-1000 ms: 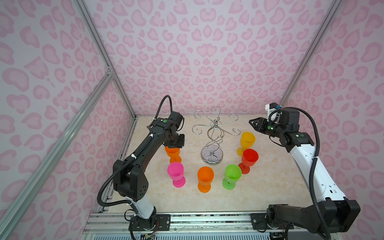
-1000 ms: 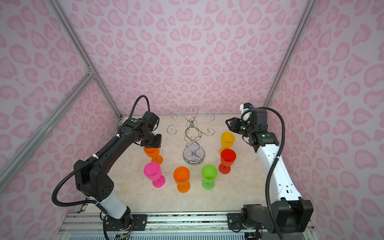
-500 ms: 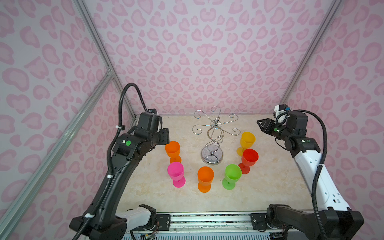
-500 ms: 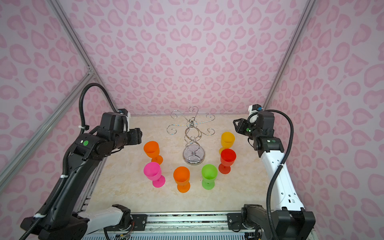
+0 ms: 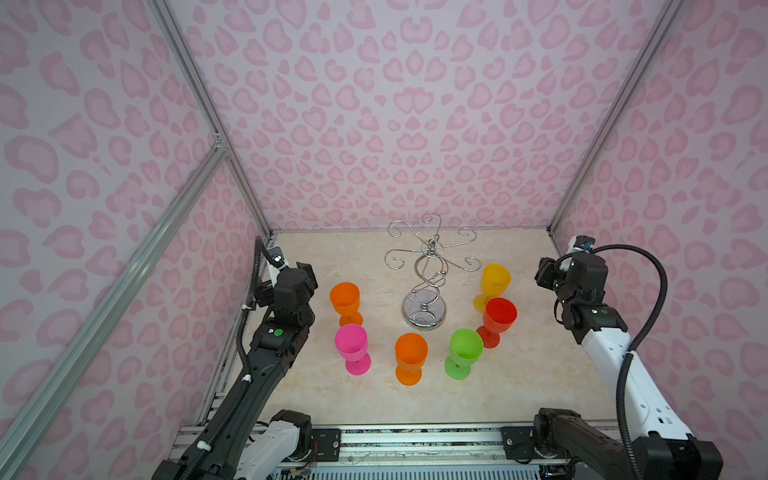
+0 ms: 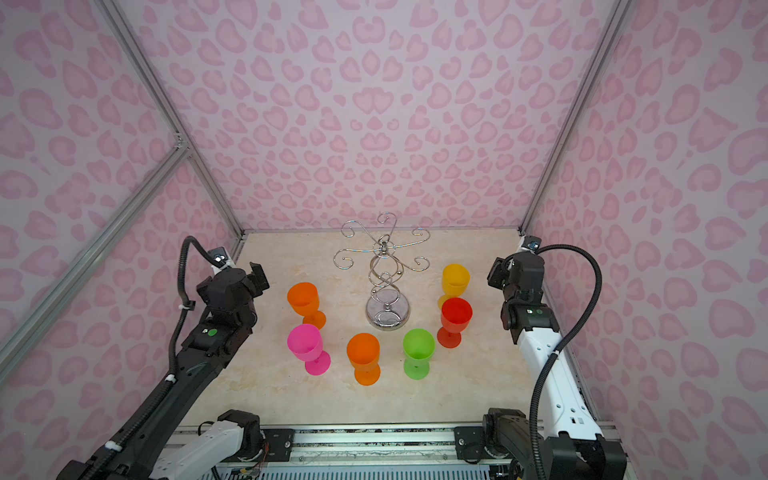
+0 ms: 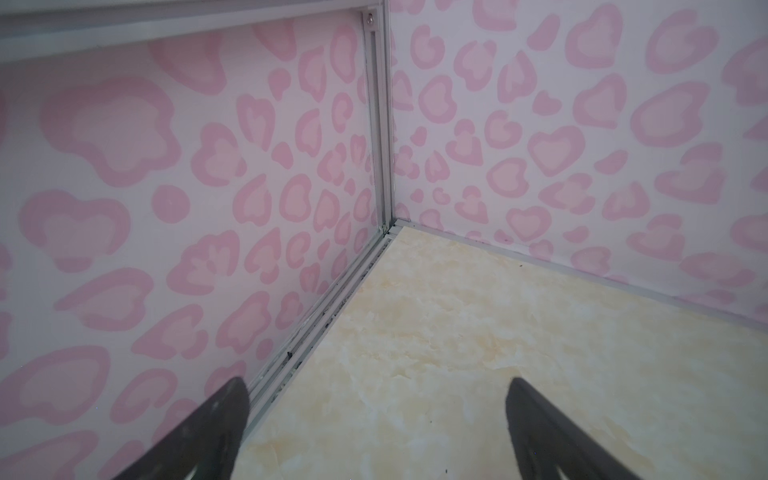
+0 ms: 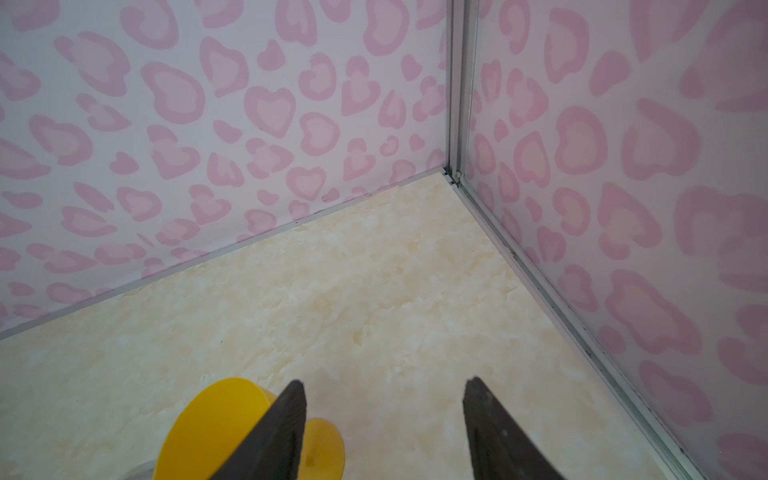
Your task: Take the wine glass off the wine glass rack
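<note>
The chrome wine glass rack [image 5: 424, 309] [image 6: 387, 311] stands at the back middle of the table, and nothing hangs from its curled arms. Several coloured plastic wine glasses stand upright around it: orange [image 5: 345, 297], pink [image 5: 351, 340], orange [image 5: 411, 351], green [image 5: 466, 347], red [image 5: 500, 313] and yellow [image 5: 495, 280]. My left gripper [image 5: 306, 273] [image 7: 376, 399] is by the left wall, open and empty, left of the orange glass. My right gripper [image 5: 542, 275] [image 8: 385, 386] is by the right wall, open and empty. The yellow glass [image 8: 216, 424] shows just beside one of its fingers.
Pink heart-patterned walls [image 5: 415, 124] with aluminium corner posts [image 7: 380, 124] [image 8: 459, 83] close in the marble-look table [image 5: 374, 399] on three sides. Both wrist views face the back corners. A metal rail [image 5: 415, 436] runs along the front edge.
My left arm has drawn back from the orange glass to the left wall, and its gripper has opened wide. My right arm has pulled back to the right, and its jaws have opened.
</note>
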{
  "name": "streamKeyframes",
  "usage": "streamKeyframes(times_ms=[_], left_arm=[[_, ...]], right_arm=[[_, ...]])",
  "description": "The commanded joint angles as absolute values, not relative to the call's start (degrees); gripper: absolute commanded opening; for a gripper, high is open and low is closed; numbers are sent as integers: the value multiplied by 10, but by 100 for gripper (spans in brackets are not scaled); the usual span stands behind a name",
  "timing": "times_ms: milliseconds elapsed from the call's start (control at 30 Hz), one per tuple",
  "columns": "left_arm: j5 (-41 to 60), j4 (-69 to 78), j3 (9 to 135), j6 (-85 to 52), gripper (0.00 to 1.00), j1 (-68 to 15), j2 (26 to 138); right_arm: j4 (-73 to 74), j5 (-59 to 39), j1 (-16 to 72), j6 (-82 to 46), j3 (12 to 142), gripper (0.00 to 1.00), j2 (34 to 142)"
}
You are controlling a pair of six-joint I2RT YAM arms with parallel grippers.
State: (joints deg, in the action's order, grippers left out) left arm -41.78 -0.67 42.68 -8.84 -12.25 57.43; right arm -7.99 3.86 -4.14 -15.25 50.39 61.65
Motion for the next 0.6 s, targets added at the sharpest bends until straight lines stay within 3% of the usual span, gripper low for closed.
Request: streamKeyframes(times_ms=[0, 233, 567], left_arm=[[-402, 138, 363, -95, 98, -96, 597], [-224, 323, 241, -107, 98, -12, 658], [-117, 500, 203, -70, 98, 18, 806]], right_arm=[[6, 92, -41, -143, 475, 64, 613], [60, 104, -44, -141, 434, 65, 623], [214, 95, -43, -118, 333, 65, 693]])
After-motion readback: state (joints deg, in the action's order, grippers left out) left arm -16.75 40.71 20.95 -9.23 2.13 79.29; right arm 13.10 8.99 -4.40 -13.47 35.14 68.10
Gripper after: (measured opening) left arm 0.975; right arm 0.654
